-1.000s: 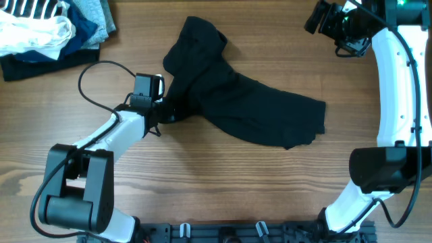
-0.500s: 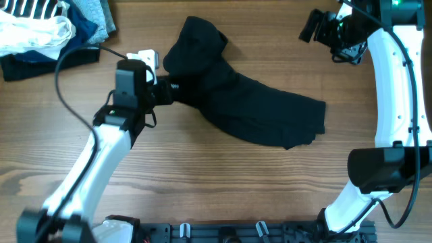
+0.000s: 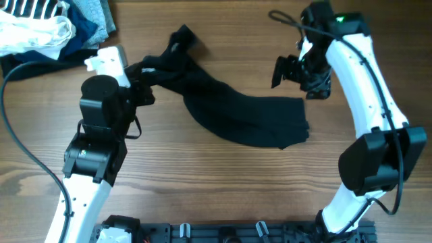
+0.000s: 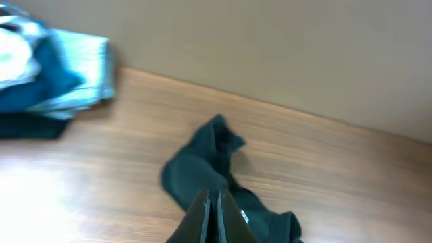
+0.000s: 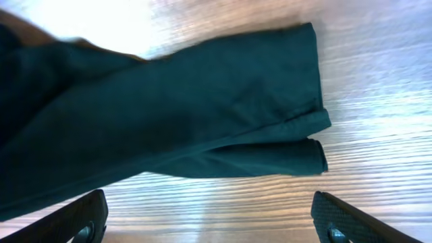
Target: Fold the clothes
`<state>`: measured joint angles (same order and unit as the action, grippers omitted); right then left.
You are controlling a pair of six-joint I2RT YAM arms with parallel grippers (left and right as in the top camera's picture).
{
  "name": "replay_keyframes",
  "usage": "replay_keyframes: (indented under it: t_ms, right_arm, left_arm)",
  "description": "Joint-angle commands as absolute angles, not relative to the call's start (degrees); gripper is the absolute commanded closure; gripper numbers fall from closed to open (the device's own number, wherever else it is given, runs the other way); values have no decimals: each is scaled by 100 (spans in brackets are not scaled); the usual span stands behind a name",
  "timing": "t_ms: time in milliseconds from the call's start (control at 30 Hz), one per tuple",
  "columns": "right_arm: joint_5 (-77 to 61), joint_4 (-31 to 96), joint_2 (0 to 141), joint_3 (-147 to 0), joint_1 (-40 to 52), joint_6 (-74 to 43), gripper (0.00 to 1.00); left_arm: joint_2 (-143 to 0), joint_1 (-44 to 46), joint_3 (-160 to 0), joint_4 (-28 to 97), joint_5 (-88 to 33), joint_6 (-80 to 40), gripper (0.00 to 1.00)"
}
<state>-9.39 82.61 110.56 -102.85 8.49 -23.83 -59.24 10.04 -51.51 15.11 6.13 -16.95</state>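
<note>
Beneath the right tool (image 5: 212, 226), jaws wide apart, lie the black clothes (image 5: 169, 128); the left tool (image 4: 212, 201) is clamped on their end.

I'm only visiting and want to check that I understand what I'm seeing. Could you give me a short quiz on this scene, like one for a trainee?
1. True or false: the right gripper is open and holds nothing.
2. Which gripper pinches the black garment? A) the left gripper B) the right gripper C) both
3. In the overhead view, what lies in the top left corner of the table?

Key
1. True: its fingers stand wide apart above the garment's end.
2. A: it is shut on a bunched edge of the cloth.
3. A heap of other clothes, white, striped and blue.
</note>
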Motion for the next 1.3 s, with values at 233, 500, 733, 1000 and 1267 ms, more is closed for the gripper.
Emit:
replay_keyframes:
  t_ms: [233, 500, 733, 1000, 1267]
  right_arm:
    - [-2679, 7579, 11122, -9002, 851, -1990, 0]
    - [-3826, 6571, 11122, -7920, 1319, -2482, 0]
    - [-4807, 5686, 11122, -7572, 1625, -3369, 0]
    - [-4543, 5166, 11122, -7572, 1896, -4084, 0]
    - [-4410, 5022, 11124, -7566, 2001, -4534, 0]
  left_arm:
    - [-5872, 609, -5242, 1540, 1997, -2346, 96]
    - [-5887, 604, -5242, 1511, 2001, -2517, 96]
    - [-5887, 604, -5242, 1463, 2001, -2751, 96]
    - [-5887, 604, -5242, 1468, 1999, -2751, 96]
    - [-5874, 604, -5242, 1466, 1999, -2751, 96]
